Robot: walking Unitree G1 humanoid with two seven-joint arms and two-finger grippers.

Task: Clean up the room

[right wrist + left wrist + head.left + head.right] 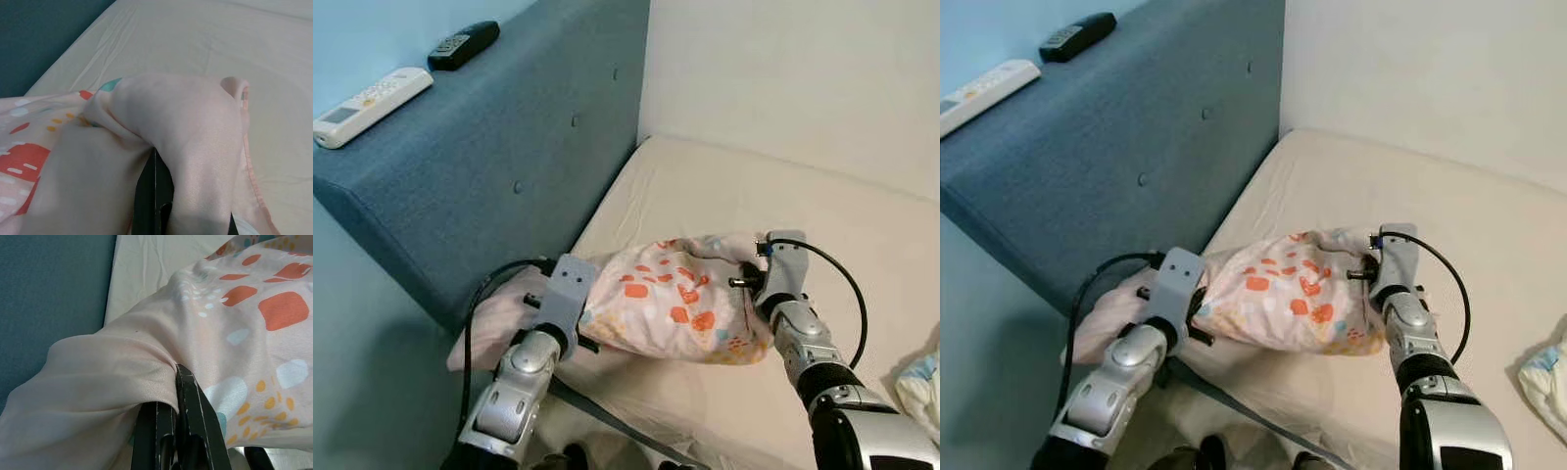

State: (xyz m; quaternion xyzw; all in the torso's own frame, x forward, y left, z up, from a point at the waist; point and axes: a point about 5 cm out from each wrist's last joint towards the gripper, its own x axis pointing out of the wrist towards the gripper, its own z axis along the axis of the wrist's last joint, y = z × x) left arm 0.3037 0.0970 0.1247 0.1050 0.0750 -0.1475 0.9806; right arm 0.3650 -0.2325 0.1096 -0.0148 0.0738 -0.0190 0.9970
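Note:
A pink pillow (675, 308) with orange, blue and yellow patches is held above the cream mattress (803, 206) near the blue headboard (480, 157). My left gripper (582, 313) is shut on the pillow's left end, its black fingers (188, 431) pinching a fold of the cloth. At the pillow's right end my right gripper (754, 279) is shut on the fabric (186, 147), which drapes over its fingers and partly hides them. The pillow hangs between the two grippers, just above the sheet.
On top of the headboard lie a white remote (370, 106) and a black remote (462, 44). Another patterned cloth (920, 382) peeks in at the right edge. A white wall (803, 69) stands behind the bed.

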